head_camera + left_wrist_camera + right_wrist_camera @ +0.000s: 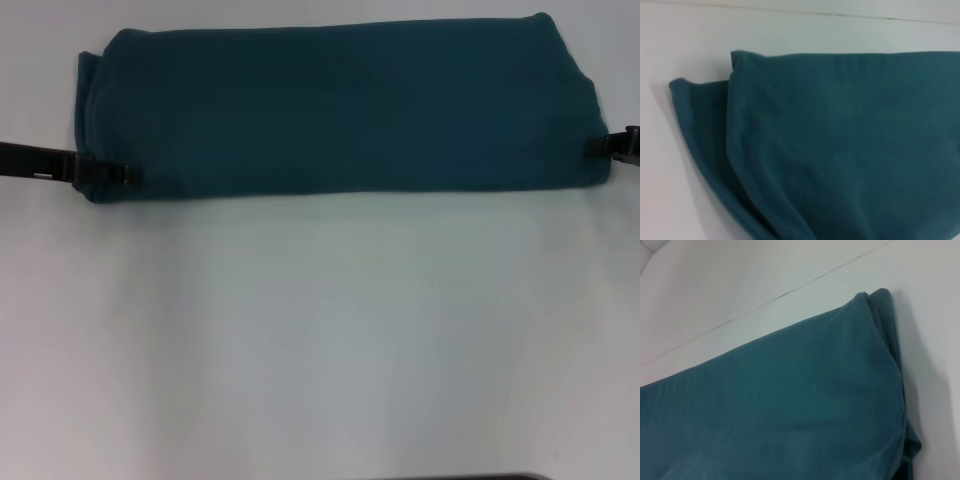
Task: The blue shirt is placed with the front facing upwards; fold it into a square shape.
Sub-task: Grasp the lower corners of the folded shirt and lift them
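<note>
I see the dark teal-blue cotton shirt folded into a long band across the white table's far side. Left gripper is open at its near left corner; right gripper pinches the near right one. No lettering shows.

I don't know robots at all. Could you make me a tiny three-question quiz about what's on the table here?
1. True or false: the blue shirt lies folded into a long band.
2. Is any lettering visible on it?
3. The left pincer is at: A) the band's left near corner, B) its middle, C) off the table.

Key: 1 true. 2 No, only plain cloth shows. 3 A; the right pincer is at the opposite end.
</note>
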{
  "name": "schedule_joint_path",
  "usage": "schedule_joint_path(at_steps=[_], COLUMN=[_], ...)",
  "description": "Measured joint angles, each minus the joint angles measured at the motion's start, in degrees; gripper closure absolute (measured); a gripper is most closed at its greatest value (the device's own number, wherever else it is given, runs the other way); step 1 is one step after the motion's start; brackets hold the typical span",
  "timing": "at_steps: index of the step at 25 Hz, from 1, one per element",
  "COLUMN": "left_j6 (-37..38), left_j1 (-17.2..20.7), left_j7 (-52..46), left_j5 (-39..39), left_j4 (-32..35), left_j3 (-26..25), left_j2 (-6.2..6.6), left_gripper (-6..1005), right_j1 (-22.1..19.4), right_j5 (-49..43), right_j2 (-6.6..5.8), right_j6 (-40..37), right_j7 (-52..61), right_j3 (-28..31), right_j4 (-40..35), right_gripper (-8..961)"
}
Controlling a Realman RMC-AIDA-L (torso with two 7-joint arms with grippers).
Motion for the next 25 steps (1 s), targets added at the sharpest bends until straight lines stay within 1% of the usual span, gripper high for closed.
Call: schedule_joint_path(at_steps=[9, 20, 25], left_j6=[-0.7, -0.4, -0.4], left_j1=[-0.9, -0.5, -0.1], left_j7=[0.5, 0.6, 0.7], left_j5=[0.1, 1.4, 1.5], left_j4=[0.5, 0.7, 0.7], left_j3=[0.0, 0.0, 0.0], left_j2=[-0.06, -0.43, -0.15], left_gripper=[107, 135, 148], right_j1=[0.0, 0.0, 0.0], right_j5=[0.0, -0.1, -0.1], right_j2=[-0.05, -0.05, -0.05], right_j6=[0.0, 0.0, -0.1], right_j7=[0.3, 0.3, 0.3], right_j3=[-0.1, -0.1, -0.1], right_j4=[0.0, 0.0, 0.0], right_gripper=[939, 940, 940])
